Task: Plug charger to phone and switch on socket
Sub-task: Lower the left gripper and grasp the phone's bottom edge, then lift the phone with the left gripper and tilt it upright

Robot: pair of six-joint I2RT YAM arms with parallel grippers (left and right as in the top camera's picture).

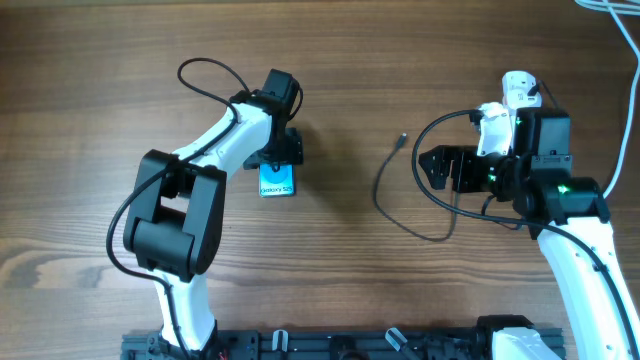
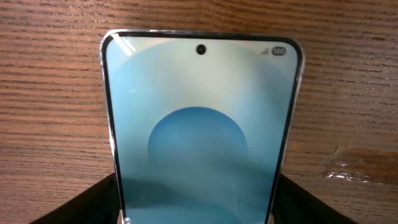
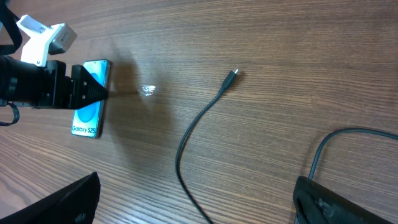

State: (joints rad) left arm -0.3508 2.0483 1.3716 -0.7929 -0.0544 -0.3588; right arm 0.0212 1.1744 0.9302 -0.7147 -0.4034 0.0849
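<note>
Bracketing the phone (image 2: pixel 199 112) with the left gripper (image 2: pixel 196 202), whether clamped we cannot tell, we next need the wide-open right gripper (image 1: pixel 432 168) fetching the charger (image 3: pixel 199 118) tip right of the phone.

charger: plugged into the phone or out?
Out. The charger lies loose on the table, its connector tip bare and well apart from the phone.

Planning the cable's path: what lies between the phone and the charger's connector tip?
Nothing but bare wooden table separates the phone from the charger's connector tip; the overhead and right wrist views both show it.
</note>
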